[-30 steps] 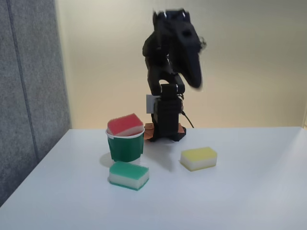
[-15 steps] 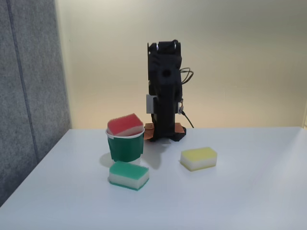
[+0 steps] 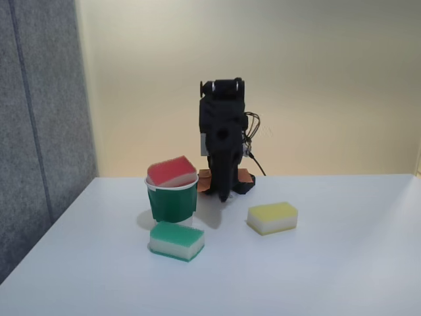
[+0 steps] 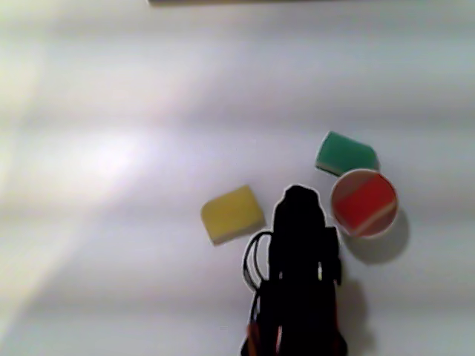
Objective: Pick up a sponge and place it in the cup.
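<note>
Fixed view: sponge (image 3: 172, 170) left of tool (image 3: 223, 195).

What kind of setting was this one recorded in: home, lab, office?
Probably an office or lab corner set up for robot practice. A plain white table stands against a bare cream wall, with a grey fabric partition at the left of the fixed view. On it are the small black arm, sponges and a cup.

A smooth white table (image 3: 342, 263) carries everything. On it stand a small green paper cup (image 3: 172, 203), a green-topped rectangular sponge (image 3: 176, 240), a yellow-topped rectangular sponge (image 3: 272, 217) and the black arm's base (image 3: 227, 184).
</note>
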`<move>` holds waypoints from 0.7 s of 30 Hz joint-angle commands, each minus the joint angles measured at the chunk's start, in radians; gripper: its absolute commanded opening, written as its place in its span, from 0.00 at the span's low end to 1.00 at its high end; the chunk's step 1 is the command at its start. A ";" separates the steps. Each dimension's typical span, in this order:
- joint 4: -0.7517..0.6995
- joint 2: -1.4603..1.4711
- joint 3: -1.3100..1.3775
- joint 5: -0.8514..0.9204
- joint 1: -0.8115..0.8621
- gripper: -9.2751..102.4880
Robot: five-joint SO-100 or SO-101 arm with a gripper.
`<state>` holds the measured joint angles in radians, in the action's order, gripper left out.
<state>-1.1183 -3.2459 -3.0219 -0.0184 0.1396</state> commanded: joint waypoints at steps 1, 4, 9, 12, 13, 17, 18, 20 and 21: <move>-0.031 -0.017 -0.015 -0.005 0.008 0.08; -0.052 -0.017 -0.031 -0.003 0.028 0.08; -0.095 -0.015 -0.057 -0.003 0.034 0.08; -0.121 -0.017 -0.069 0.008 0.035 0.08; -0.141 -0.017 -0.069 0.008 0.034 0.08; -0.202 -0.017 -0.069 0.008 0.020 0.08; -0.216 -0.017 -0.069 0.008 0.020 0.08; -0.247 -0.018 -0.069 0.008 0.018 0.08; -0.259 -0.018 -0.069 0.008 0.015 0.08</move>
<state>-1.2747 -3.2597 -3.0910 0.0000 0.1519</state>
